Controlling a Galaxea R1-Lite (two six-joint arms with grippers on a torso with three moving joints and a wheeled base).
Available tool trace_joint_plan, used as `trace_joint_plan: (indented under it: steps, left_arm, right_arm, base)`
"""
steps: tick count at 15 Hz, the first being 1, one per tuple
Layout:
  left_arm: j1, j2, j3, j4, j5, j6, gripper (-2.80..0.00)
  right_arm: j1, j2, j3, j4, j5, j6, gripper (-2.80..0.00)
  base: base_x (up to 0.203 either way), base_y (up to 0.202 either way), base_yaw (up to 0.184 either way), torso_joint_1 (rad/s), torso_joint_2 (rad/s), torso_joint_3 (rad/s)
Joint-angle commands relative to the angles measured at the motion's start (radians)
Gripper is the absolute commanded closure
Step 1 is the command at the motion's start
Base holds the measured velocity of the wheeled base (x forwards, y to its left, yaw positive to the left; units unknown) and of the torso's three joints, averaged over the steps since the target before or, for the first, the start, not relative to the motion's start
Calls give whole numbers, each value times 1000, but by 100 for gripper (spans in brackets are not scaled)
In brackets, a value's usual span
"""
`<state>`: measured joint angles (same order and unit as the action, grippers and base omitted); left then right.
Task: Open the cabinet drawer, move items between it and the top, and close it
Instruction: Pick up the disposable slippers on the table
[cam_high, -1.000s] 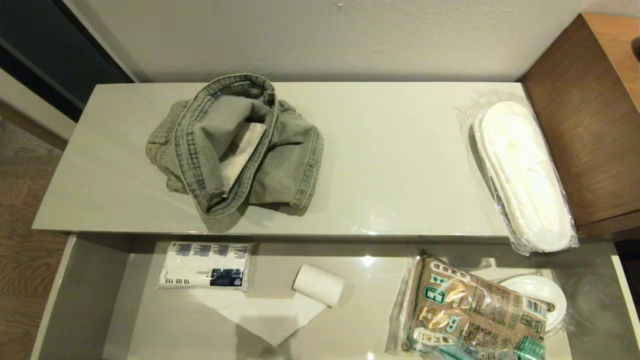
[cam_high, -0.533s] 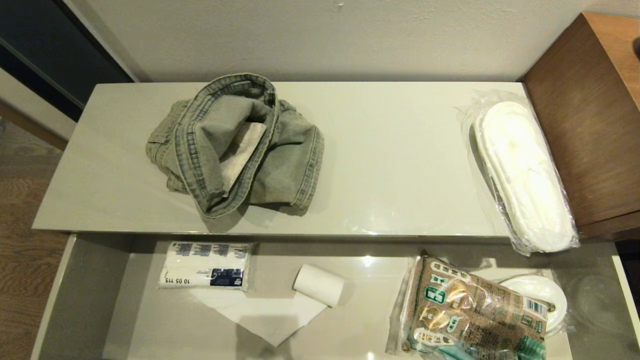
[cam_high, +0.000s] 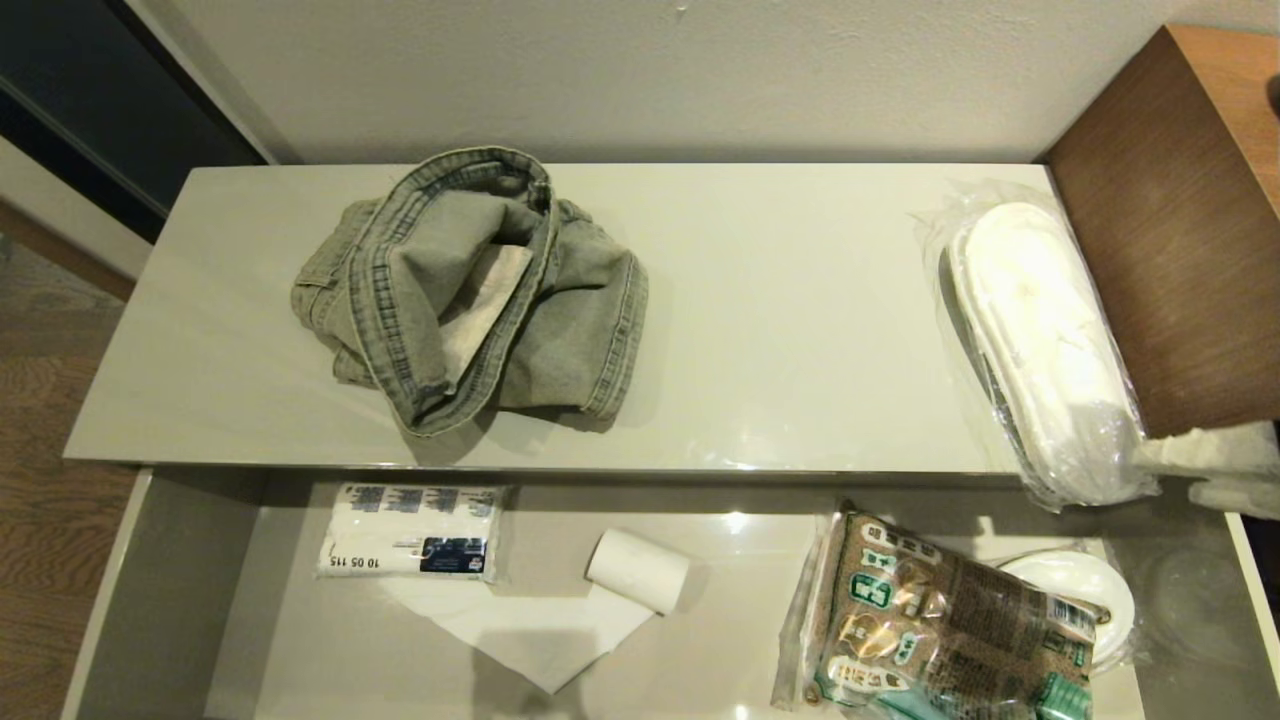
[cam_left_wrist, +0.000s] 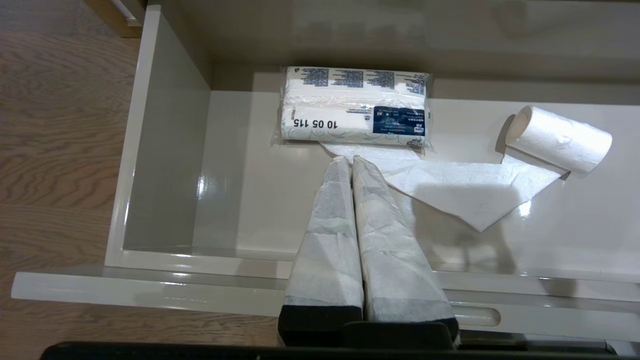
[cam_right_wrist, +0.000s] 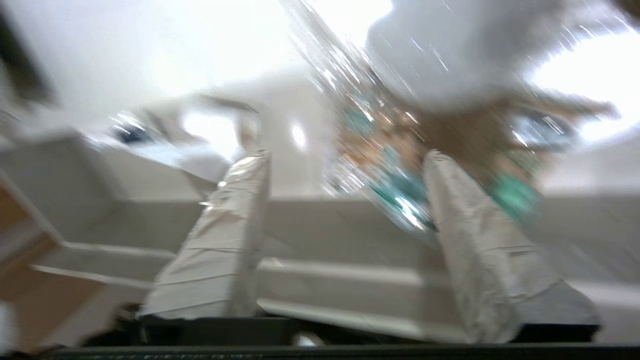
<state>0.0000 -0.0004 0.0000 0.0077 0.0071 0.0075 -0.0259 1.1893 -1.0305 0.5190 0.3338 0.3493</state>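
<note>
A plain pale wall rises behind the cabinet, with wood floor at the left and a brown desk at the right. The glossy beige top runs along the wall. Left of its middle lies my crumpled denim garment, a pale lining showing in its folds. Against the top's right edge lie the white slippers in clear wrap, their near end hanging just over the front edge.

Below the top's front edge the drawer stands pulled out. Near its back left sits a tissue pack; beside it, toward the middle, a small paper roll trails a loose sheet. At the right end a brown printed packet lies over a wrapped white disc.

My left pincer hangs above the drawer's left part, fingers pressed together on nothing, tips pointing at the tissue pack. My right pincer shows at the right edge just beside the slippers' near end; its fingers stand apart with nothing between them.
</note>
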Motion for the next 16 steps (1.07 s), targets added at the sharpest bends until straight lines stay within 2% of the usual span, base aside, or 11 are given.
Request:
trace_joint_plan:
  steps: [1,3,4,6,8,10,16]
  left_arm:
    - [0,0,2,0,1,0,0]
    - [0,0,2,0,1,0,0]
    - [0,0,2,0,1,0,0]
    - [0,0,2,0,1,0,0]
    - [0,0,2,0,1,0,0]
    - [0,0,2,0,1,0,0]
    - [0,0,2,0,1,0,0]
  right_arm:
    - [41,98,-49,-18,0,37,-280]
    - [67,124,-69,-146,-40,94,-280]
    - [72,135,-75,-168,-101,102,-280]
    - [77,152,-85,-202,-258,102,-280]
    - [79,154,-88,-208,-269,101,-280]
    - [104,153,-106,-210,-400,91,-280]
    - [168,191,9,-261,-404,97,-280]
  base:
    - [0,0,0,0,0,0]
    - [0,0,0,0,0,0]
    - [0,0,0,0,0,0]
    - [0,0,0,0,0,0]
    - [0,0,0,0,0,0]
    - [0,0,0,0,0,0]
    - [0,0,0,0,0,0]
